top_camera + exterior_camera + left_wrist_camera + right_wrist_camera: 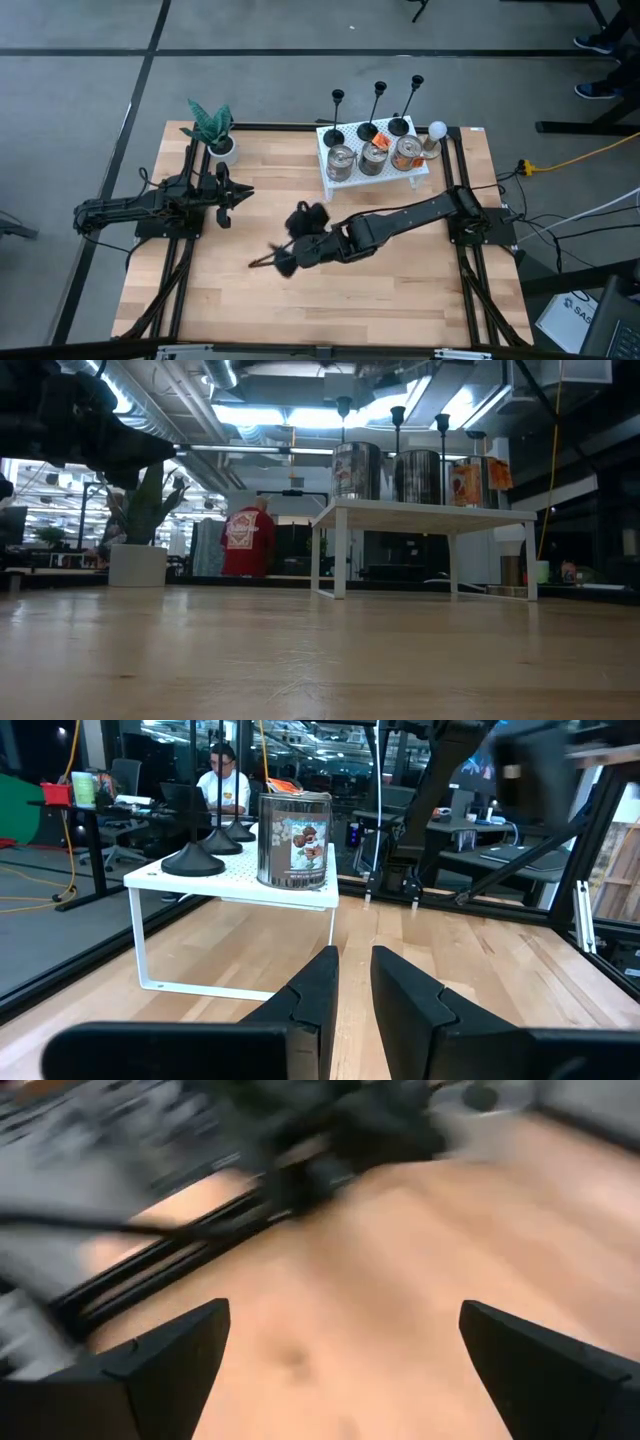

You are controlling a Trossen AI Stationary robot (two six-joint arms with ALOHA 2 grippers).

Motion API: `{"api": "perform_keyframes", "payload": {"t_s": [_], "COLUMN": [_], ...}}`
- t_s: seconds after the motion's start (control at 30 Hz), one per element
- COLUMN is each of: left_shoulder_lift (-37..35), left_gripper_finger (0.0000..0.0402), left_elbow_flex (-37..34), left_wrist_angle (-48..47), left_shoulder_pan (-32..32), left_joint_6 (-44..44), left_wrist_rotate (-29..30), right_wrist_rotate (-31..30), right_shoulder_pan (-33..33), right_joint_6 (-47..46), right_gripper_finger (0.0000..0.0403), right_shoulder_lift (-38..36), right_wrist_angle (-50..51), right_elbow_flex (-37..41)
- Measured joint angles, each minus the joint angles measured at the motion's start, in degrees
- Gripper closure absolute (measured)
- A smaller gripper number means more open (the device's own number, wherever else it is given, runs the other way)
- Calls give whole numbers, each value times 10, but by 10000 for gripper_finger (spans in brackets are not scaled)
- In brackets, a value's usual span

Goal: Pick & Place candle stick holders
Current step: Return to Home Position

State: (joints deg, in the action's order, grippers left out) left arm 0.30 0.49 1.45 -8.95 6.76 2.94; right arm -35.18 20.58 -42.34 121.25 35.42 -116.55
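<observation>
text: none legible | tin label (293, 838): unreadable | shirt print (243, 536): unreadable

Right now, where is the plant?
In the high view, the plant sits at the table's top-left corner, close by the left gripper.
</observation>
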Motion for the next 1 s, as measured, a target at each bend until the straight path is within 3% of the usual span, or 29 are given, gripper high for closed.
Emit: {"api": "perform_keyframes", "payload": {"t_s": [0.1, 0.2, 0.37, 0.6, 0.73, 0.9, 1.0], "left_shoulder_lift": [0, 0, 0, 0, 0, 0, 0], "left_gripper_finger": [343, 343, 343, 343, 343, 343, 343], "left_elbow_flex": [0, 0, 0, 0, 0, 0, 0], "left_wrist_angle": [0, 0, 0, 0, 0, 0, 0], "left_shoulder_pan": [0, 0, 0, 0, 0, 0, 0], "left_joint_6": [0, 0, 0, 0, 0, 0, 0], "left_wrist_rotate": [0, 0, 0, 0, 0, 0, 0], "right_wrist_rotate": [92, 143, 156, 189, 277, 478, 502], "right_shoulder_pan": [0, 0, 3, 3, 2, -4, -17], "right_joint_6": [75, 163, 349, 442, 526, 681, 670], "right_gripper_finger": [7, 7, 7, 7, 7, 7, 7], "right_shoulder_lift": [0, 0, 0, 0, 1, 1, 1], "right_wrist_angle": [-43, -76, -127, -213, -257, -344, -377], "right_elbow_flex": [0, 0, 0, 0, 0, 0, 0]}}
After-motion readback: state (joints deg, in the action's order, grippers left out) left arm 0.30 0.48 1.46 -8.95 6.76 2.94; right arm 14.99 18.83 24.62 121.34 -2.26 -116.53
